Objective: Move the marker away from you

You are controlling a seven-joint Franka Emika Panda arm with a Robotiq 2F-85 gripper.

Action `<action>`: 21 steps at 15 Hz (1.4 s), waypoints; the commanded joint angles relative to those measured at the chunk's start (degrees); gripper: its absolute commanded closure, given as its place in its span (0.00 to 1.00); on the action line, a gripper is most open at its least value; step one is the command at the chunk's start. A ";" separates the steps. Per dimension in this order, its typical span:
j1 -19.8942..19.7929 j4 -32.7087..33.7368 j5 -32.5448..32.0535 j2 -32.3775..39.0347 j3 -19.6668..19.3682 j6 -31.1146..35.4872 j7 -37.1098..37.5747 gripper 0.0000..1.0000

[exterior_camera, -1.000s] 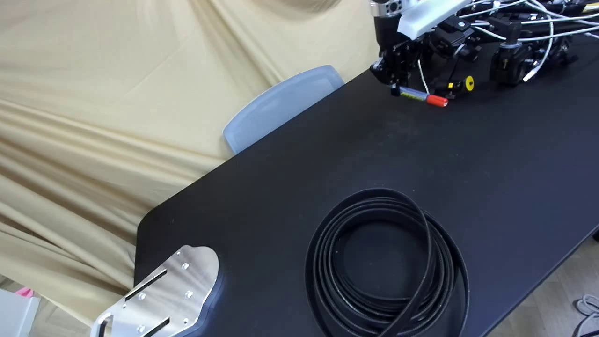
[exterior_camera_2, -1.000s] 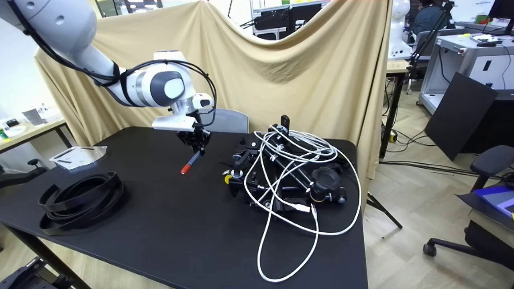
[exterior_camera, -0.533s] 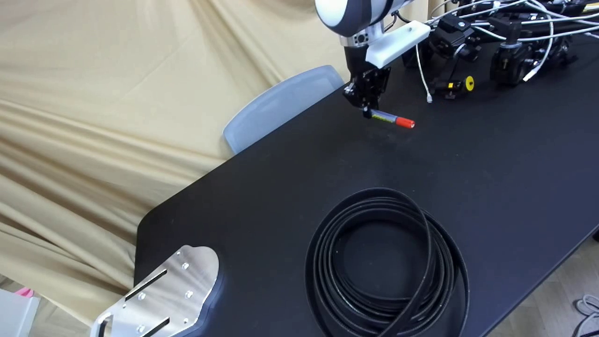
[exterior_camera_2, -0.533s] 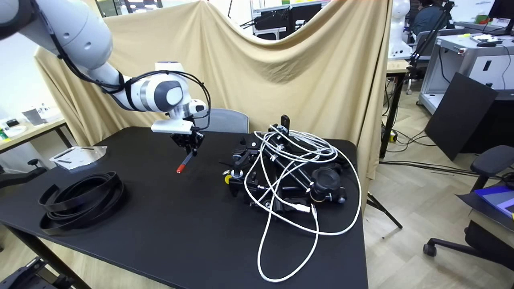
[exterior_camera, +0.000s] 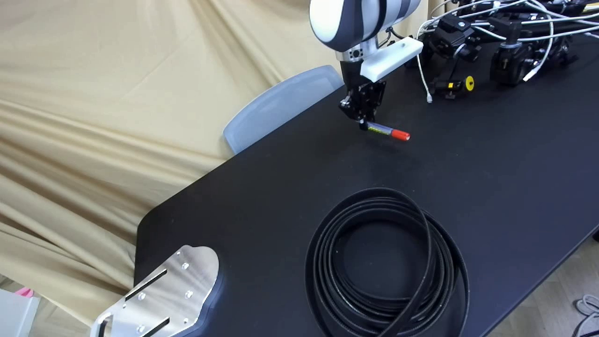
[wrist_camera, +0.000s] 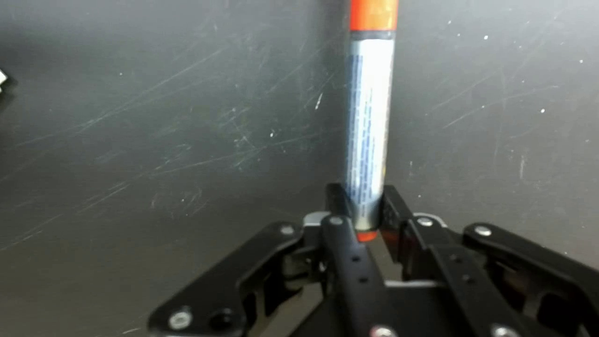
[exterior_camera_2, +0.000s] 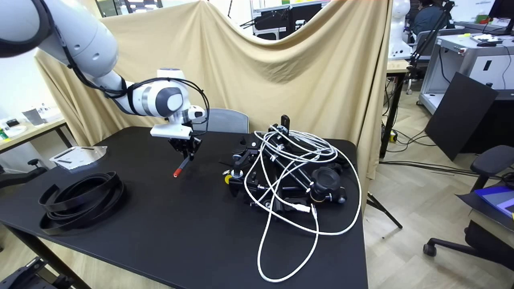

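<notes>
A: Your end effector (wrist_camera: 364, 201) pinches the marker (wrist_camera: 369, 107) by its tail, fingers (wrist_camera: 336, 201) pressed to either side of the barrel, the red cap (wrist_camera: 373, 15) jutting out ahead.

B: Why hold it at the end?

A: Probably because you get a sure squeeze across so slim a stick there, with most of its length left in plain sight for you to aim.

B: And where does that put your marker?

A: Ahead of the end effector, over the counter (exterior_camera: 262, 201) in both exterior views. The heap of black gear and white cables (exterior_camera_2: 295, 170) sits to one side of your end effector, the coil of black strap (exterior_camera: 323, 267) well apart from it on the other; steering between them presumably spares you a snag. Whether the cap touches the counter, you cannot tell here.

B: What differs from half a second earlier?

A: You have the end effector and marker lower. Against a full second ago, the marker is farther from the heap. The coil lies where it lay. It reads as your lowering toward a set-down, with the release yet to come.
</notes>
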 commanded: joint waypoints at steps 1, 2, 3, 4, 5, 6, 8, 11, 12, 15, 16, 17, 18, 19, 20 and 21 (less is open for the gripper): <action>0.34 2.55 0.81 2.12 -0.10 -0.57 0.75 0.94; 0.30 2.65 0.98 2.40 -0.05 -0.62 0.82 0.94; 0.30 2.79 1.05 2.66 -0.04 -0.64 0.86 0.94; 0.38 2.90 1.10 2.89 -0.12 -0.55 1.04 0.94; 0.49 2.94 1.19 2.99 -0.23 -0.38 1.32 0.94; 0.67 2.92 1.26 3.02 -0.40 -0.18 1.70 0.60; 0.87 2.38 1.38 2.64 -0.53 0.60 2.19 0.46; 1.27 1.08 1.47 1.24 -0.61 1.58 3.18 0.26; 1.49 0.66 1.36 0.75 -0.74 1.89 3.59 0.18; 2.25 -0.34 1.74 -1.20 -1.44 0.12 6.84 0.01; 2.44 -0.58 2.15 -1.96 -1.68 -1.41 8.44 0.00; 2.52 -1.07 2.70 -2.81 -1.75 -2.65 9.89 0.00; 2.65 -1.45 3.06 -3.53 -1.83 -3.60 10.98 0.00; 2.82 -2.39 3.30 -4.72 -1.99 -4.14 11.84 0.00; 2.98 -3.48 3.37 -5.99 -2.12 -4.31 12.62 0.00; 3.10 -4.37 3.40 -7.10 -2.26 -4.57 13.12 0.00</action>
